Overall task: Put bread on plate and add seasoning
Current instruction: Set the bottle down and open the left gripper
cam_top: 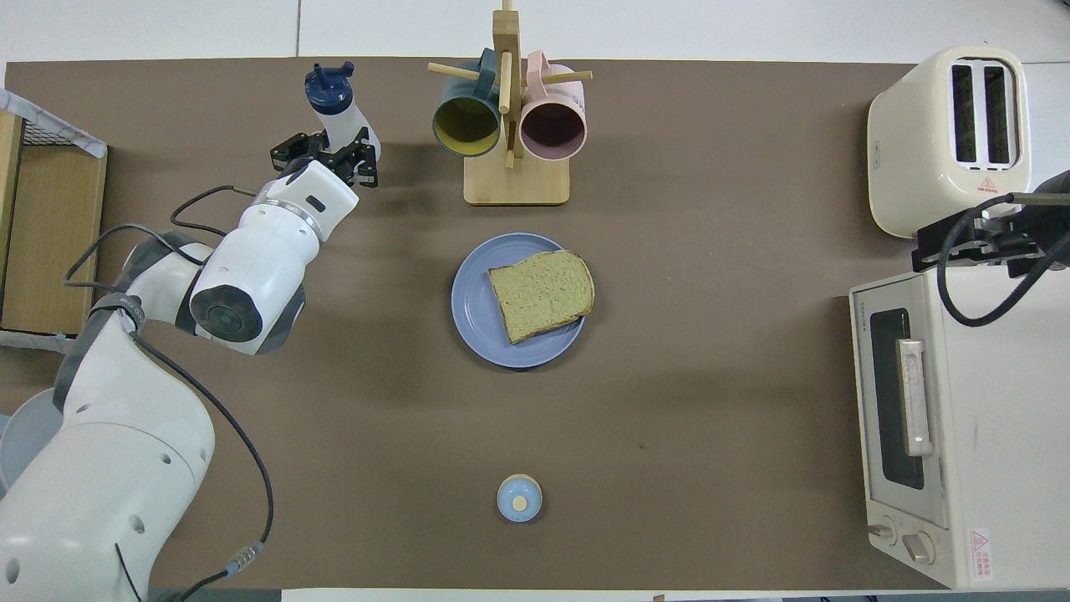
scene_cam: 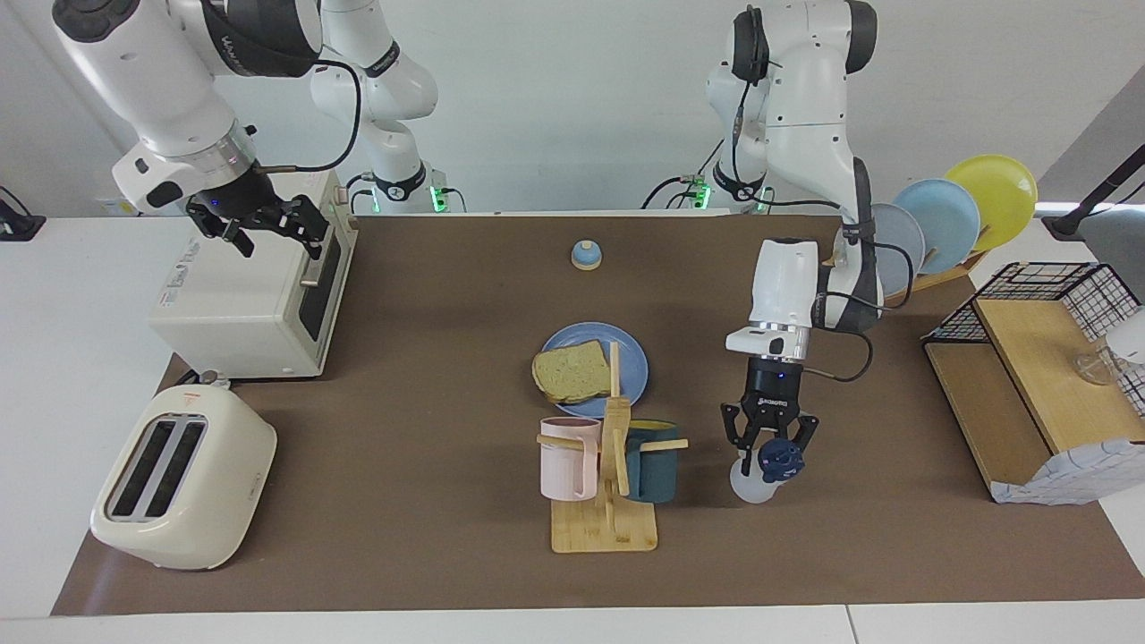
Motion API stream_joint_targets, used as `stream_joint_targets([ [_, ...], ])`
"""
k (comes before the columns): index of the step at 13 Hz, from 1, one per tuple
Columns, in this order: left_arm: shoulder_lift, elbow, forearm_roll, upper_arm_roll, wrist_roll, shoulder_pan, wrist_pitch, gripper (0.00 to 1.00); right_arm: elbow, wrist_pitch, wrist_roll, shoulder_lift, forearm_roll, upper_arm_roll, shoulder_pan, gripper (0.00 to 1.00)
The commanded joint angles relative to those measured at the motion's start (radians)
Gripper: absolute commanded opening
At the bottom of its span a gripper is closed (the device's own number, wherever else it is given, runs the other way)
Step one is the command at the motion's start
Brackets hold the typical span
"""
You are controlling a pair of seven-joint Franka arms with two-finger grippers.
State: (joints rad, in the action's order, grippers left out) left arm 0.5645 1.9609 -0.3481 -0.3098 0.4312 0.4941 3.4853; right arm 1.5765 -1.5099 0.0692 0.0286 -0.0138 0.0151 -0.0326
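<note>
The bread [scene_cam: 572, 371] lies flat on the blue plate [scene_cam: 631, 358] mid-table; both also show in the overhead view, bread [cam_top: 541, 293] on plate [cam_top: 472, 305]. The seasoning bottle [scene_cam: 756, 486], white with a navy cap, is beside the mug rack, toward the left arm's end. My left gripper [scene_cam: 771, 441] holds it, fingers closed on either side of it; it also shows in the overhead view [cam_top: 326, 157] at the bottle [cam_top: 334, 109]. My right gripper [scene_cam: 268, 228] waits open over the toaster oven [scene_cam: 241, 304].
A wooden mug rack [scene_cam: 608, 519] with a pink mug [scene_cam: 565, 458] and a teal mug [scene_cam: 653, 465] stands farther from the robots than the plate. A toaster [scene_cam: 179, 478], a blue-domed bell [scene_cam: 586, 256], a rack of upright plates [scene_cam: 948, 224] and a wire-and-wood shelf [scene_cam: 1029, 385] stand around.
</note>
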Motion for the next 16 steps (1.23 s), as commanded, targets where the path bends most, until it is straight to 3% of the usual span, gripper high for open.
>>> stream_joint_targets([
  [1, 0.049, -0.037, -0.003, 0.008, 0.003, -0.026, 0.020, 0.00, 0.023, -0.003, -0.020, -0.019, 0.002, 0.003, -0.010, 1.00],
  [16, 0.040, 0.019, -0.054, 0.006, 0.000, -0.037, 0.021, 0.02, 0.022, -0.003, -0.020, -0.019, 0.001, 0.003, -0.009, 1.00],
])
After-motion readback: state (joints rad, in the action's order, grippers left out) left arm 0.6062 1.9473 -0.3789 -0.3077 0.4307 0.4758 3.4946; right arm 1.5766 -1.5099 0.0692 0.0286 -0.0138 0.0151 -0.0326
